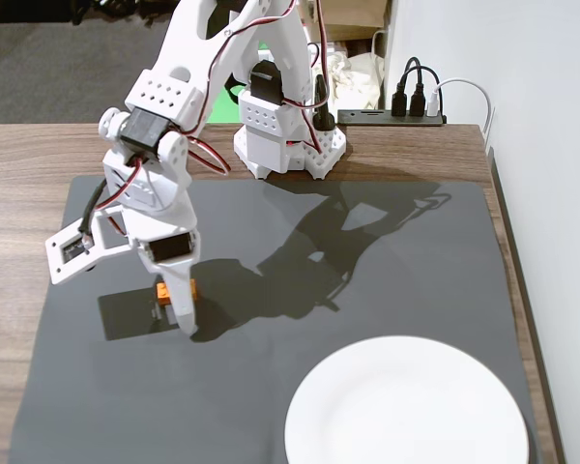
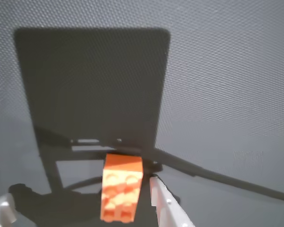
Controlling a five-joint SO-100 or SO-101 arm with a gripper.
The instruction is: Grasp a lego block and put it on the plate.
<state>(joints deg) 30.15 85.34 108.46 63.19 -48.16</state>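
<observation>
a: where's the lego block (image 2: pixel 121 193) sitting relative to the claw (image 2: pixel 80 213) right now?

b: i'm seeing it in the wrist view lying flat on the dark mat (image 2: pixel 217 85), studs up, right between the two fingers — much closer to the finger on the right of that view, nearly touching it, with a wide gap to the one at the lower left corner. its long axis is running along the fingers, so they'd be closing across its short width.

a: so the claw is apart?

b: yes, spread wide, not gripping anything. i'm judging the closing stroke will push the block sideways a little before both fingers bear on it.

a: what's the fixed view giving you?

b: mostly the layout. the claw (image 1: pixel 179 314) is pointing down at the mat on the desk (image 1: pixel 19 155), and only a sliver of the lego block (image 1: pixel 161 290) is peeking out beside the finger. the plate (image 1: pixel 406 406) is lying well apart, toward the lower right of that view — the wrist view isn't showing it at all.

a: and the fixed view can't confirm the straddle?

b: no, the arm is hiding that.
</observation>
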